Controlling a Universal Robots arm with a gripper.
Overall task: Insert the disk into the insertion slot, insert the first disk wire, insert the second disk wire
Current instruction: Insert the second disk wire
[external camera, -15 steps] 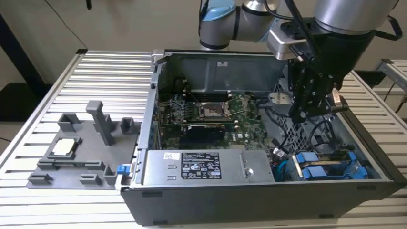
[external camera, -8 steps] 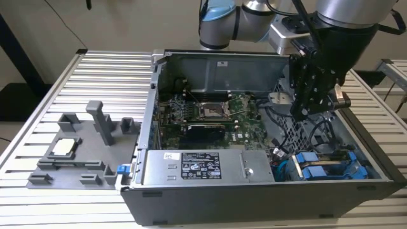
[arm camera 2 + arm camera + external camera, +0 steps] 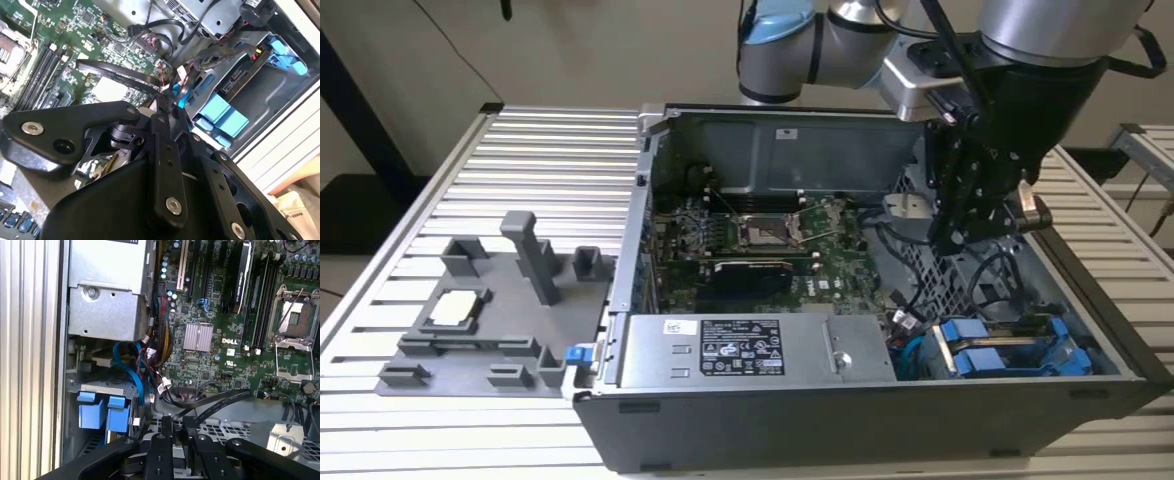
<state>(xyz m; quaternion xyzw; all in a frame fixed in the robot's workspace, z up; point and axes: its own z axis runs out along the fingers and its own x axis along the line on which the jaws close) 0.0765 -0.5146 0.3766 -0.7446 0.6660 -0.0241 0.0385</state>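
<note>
**Q:** What does the black, multi-link metal gripper (image 3: 958, 235) hold?

**A:** Its fingers are drawn close together over the open grey steel computer case (image 3: 1067, 300), above the perforated grey metal cage wall (image 3: 927, 270). In the second wrist view the fingertips (image 3: 161, 107) pinch what appears to be the end of a flat black cable (image 3: 120, 74). The first wrist view shows the same flat cable (image 3: 220, 402) running away from the tips toward the green motherboard (image 3: 220, 315). The grasp is judged, not certain.

**Q:** Where does the disk lie from the gripper?

**A:** The flat disk in its bright blue plastic carrier (image 3: 1007, 350) sits seated in the grey sheet-metal insertion slot (image 3: 1107, 355) at the case's near corner on the exterior view's right. It lies below the gripper and toward the near edge. Its long axis runs along the case's near wall, the left blue end tabs (image 3: 102, 410) facing the power supply.

**Q:** What surrounds the work?

**A:** A silver power-supply box with a white label (image 3: 740, 350) lies left of the disk. The case rests on a ribbed aluminium bench (image 3: 467, 200), which also carries a grey moulded fixture tray (image 3: 494, 300).
</note>
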